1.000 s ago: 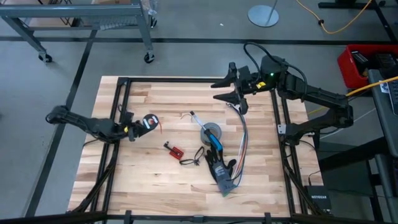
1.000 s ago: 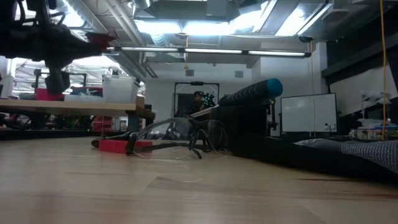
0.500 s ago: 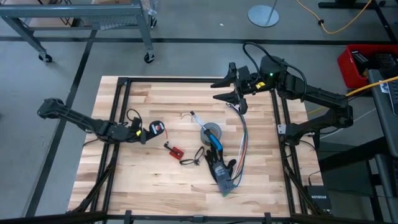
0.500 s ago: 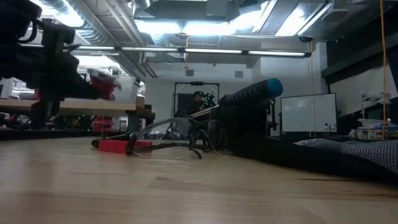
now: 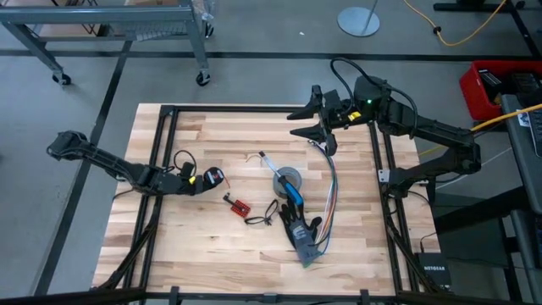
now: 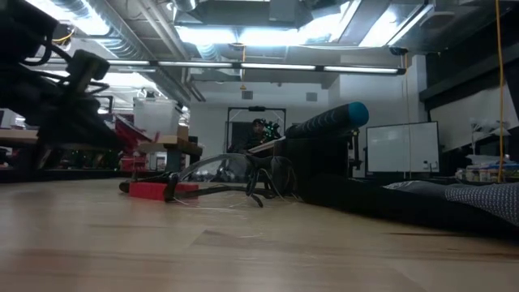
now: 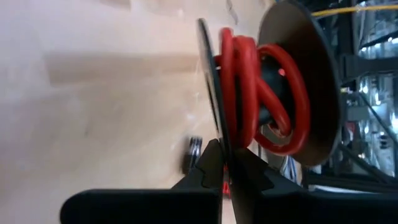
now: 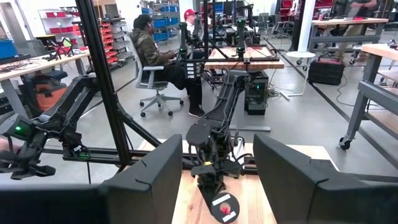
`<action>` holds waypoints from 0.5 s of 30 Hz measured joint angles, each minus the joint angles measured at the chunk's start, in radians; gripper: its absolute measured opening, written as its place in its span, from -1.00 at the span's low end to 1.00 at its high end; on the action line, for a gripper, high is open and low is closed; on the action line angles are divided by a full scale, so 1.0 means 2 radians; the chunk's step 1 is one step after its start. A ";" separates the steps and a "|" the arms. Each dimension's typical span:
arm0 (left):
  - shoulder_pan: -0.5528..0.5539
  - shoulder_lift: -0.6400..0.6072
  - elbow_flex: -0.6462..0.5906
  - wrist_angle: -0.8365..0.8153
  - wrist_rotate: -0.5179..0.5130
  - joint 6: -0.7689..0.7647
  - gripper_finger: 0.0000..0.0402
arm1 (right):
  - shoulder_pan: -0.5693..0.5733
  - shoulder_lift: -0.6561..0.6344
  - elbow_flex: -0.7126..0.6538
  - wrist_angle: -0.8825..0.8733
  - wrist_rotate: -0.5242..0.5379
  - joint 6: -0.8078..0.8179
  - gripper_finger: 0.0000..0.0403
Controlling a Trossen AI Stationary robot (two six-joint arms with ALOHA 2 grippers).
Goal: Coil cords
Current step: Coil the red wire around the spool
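Red cord spool (image 7: 267, 93), left gripper (image 7: 227, 165) clamped

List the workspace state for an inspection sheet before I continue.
Surface: wooden table, black frame at its edges.
Job's things: spool wound with red cord, held left of centre.
Clutter: tape roll, red board, mid-table.
Grippers: left gripper shut on the spool's flange; right gripper open, at the far right corner, holding nothing.
Cables: ribbon wires run along the right side.
Surroundings: seated person at desks beyond the table.
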 joint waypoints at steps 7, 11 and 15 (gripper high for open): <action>0.000 0.018 0.000 -0.003 0.063 -0.086 -1.00 | 0.000 0.000 0.000 -0.001 0.000 0.000 -0.01; 0.000 0.028 0.000 -0.007 0.091 -0.138 -1.00 | 0.000 0.000 0.000 -0.004 0.000 0.000 -0.01; 0.000 0.043 0.000 -0.009 0.098 -0.169 -1.00 | 0.000 0.000 0.000 -0.017 0.000 -0.007 -0.01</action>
